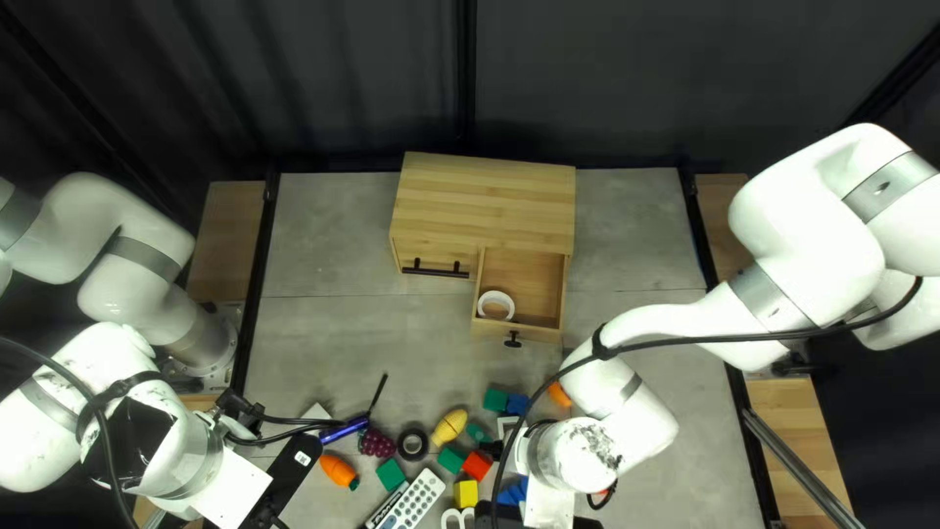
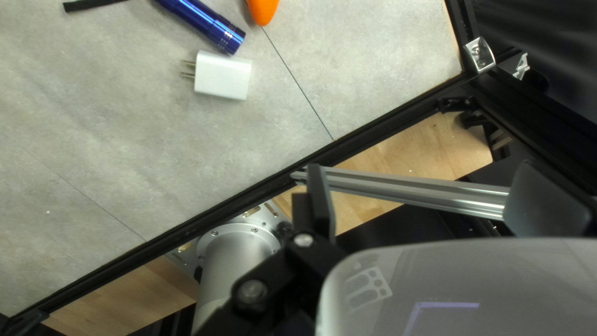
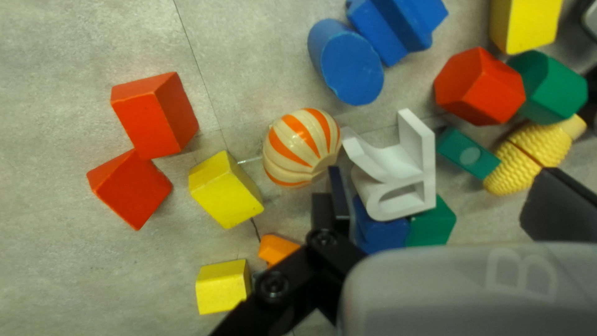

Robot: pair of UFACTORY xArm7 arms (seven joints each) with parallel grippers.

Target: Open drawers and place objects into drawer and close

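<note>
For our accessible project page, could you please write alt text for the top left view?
A wooden cabinet stands on a gray table, its right-hand drawer open with a white ring inside. Near the front edge lie colored blocks, a toy carrot, toy corn and a remote control; one white robot arm reaches in from the left, another from the right.

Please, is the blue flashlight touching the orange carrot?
Apart. The left wrist view shows grey tabletop between the blue flashlight and the orange carrot.

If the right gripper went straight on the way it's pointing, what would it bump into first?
The right gripper would probably meet the white, letter-shaped block ahead of it first, though depth is hard to judge.
</note>
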